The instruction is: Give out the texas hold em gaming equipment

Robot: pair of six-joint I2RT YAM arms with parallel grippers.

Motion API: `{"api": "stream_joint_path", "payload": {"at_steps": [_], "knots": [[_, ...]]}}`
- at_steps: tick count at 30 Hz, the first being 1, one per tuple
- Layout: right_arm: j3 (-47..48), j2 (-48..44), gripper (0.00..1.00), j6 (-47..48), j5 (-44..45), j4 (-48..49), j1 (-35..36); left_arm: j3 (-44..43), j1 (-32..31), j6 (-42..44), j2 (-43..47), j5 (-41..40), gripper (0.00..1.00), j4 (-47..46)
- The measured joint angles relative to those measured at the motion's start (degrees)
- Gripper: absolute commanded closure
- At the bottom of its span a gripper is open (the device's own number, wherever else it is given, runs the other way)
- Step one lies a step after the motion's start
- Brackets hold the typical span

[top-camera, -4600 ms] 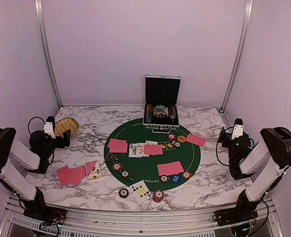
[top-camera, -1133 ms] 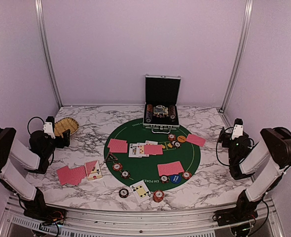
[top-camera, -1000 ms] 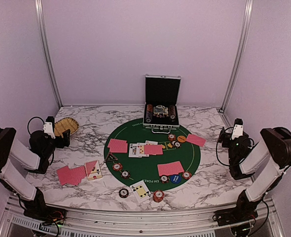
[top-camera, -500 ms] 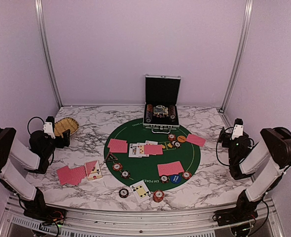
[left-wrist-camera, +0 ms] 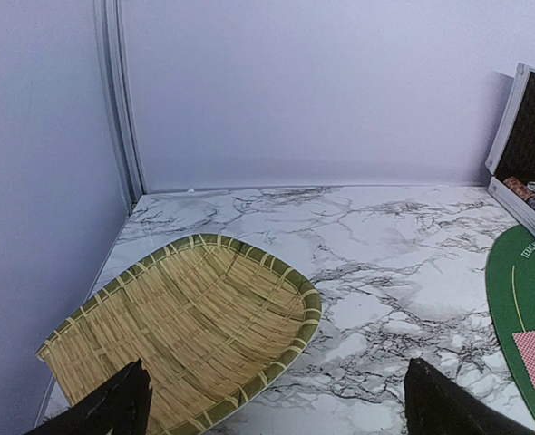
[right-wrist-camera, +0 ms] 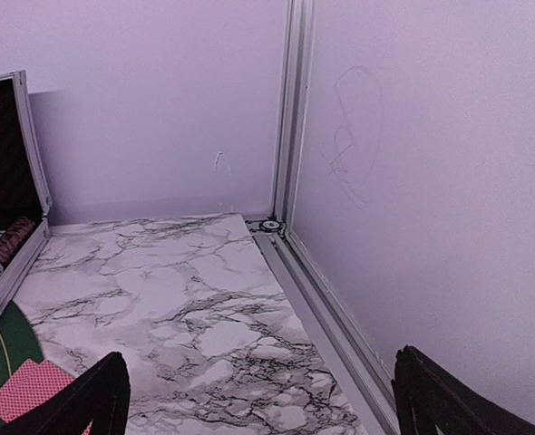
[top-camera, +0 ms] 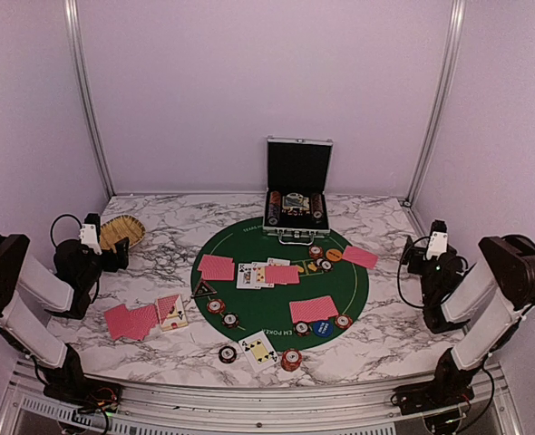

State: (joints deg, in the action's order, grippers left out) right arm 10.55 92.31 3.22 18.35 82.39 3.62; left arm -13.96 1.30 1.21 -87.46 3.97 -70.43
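Observation:
Red-backed cards [top-camera: 217,267] lie on the green mat [top-camera: 249,308], with more at the mat's right edge [top-camera: 360,256] and fanned on the marble at the left [top-camera: 131,320]. Face-up cards [top-camera: 259,348] and red-and-white chips [top-camera: 291,360] lie near the front. An orange disc [top-camera: 333,256], a blue disc [top-camera: 322,328] and a dark triangular token [top-camera: 202,289] sit on the mat. My left gripper [top-camera: 118,256] is open and empty over the straw basket's edge [left-wrist-camera: 277,362]. My right gripper [top-camera: 413,256] is open and empty over bare marble at the far right; a red card corner [right-wrist-camera: 27,391] shows at its left.
An open aluminium chip case [top-camera: 296,204] stands at the back centre, and its edge shows in the left wrist view [left-wrist-camera: 521,181] and in the right wrist view [right-wrist-camera: 14,236]. The straw basket [top-camera: 122,232] sits at the far left. Walls and an aluminium rail [right-wrist-camera: 326,308] enclose the table.
The right arm has barely moved. The left arm and all the things on the table have not moved.

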Motion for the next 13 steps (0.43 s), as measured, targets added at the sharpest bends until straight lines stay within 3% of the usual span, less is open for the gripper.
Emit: {"api": "stream_joint_path", "payload": {"at_steps": [13], "knots": [[1.70,-0.04,0.01,1.36,-4.52,-2.97,-0.15,0.00,0.00,0.00,0.00,0.00,0.01,0.00]]}}
